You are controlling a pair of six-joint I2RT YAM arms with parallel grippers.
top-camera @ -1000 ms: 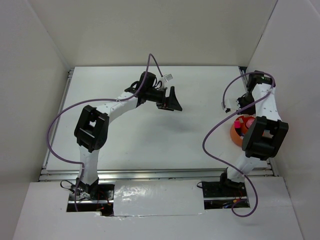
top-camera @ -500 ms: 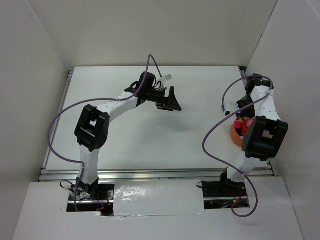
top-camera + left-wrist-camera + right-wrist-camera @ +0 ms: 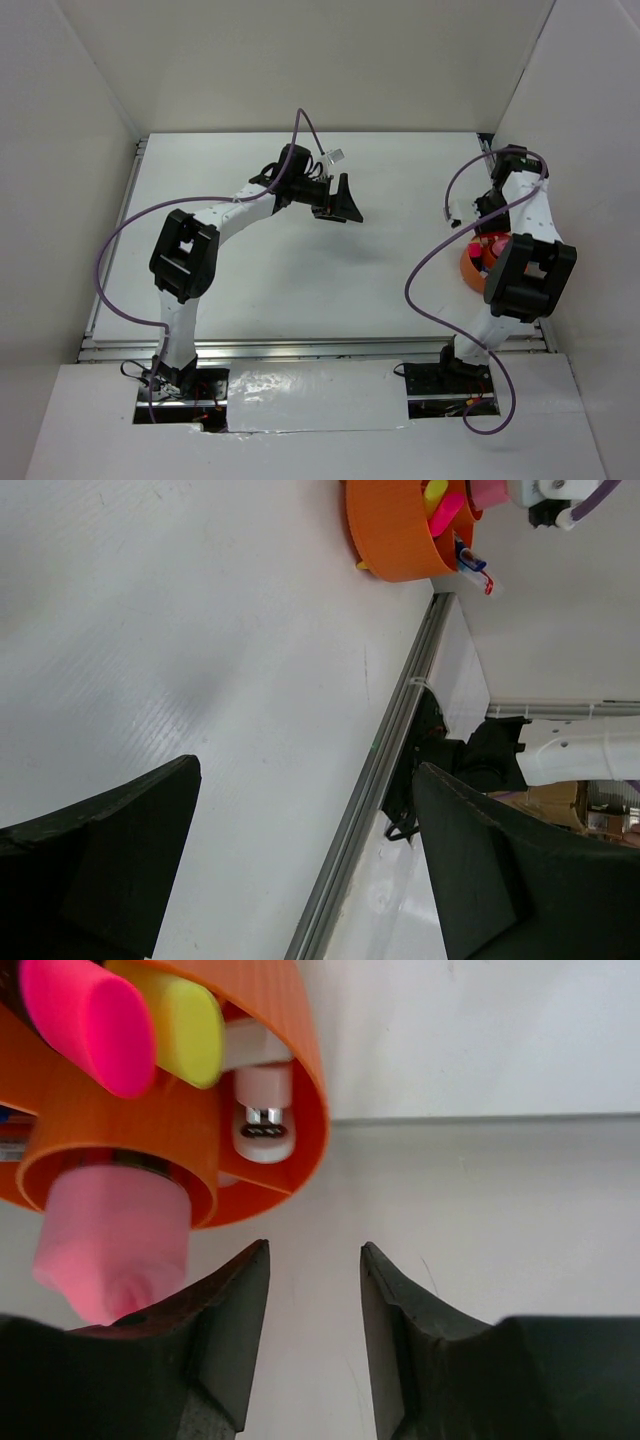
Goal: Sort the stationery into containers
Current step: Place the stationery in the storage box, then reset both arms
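The orange cup (image 3: 467,266) stands at the table's right edge, partly hidden by my right arm. In the right wrist view the cup (image 3: 285,1050) holds a pink-capped highlighter (image 3: 85,1020), a yellow-capped highlighter (image 3: 182,1018), a pink tube (image 3: 110,1242) and a whitish-pink eraser (image 3: 262,1120). My right gripper (image 3: 313,1265) is open and empty, just beside the cup's rim. My left gripper (image 3: 343,200) is open and empty, held above the table's middle back. In the left wrist view the cup (image 3: 395,535) is far off, and thin red and blue pens (image 3: 474,566) stick out of it.
White walls enclose the table on three sides, and the right wall is close behind the cup. A metal rail (image 3: 385,750) runs along the table's near edge. Purple cables (image 3: 430,262) loop from both arms.
My right wrist has shifted slightly by the cup. The left arm has not moved.
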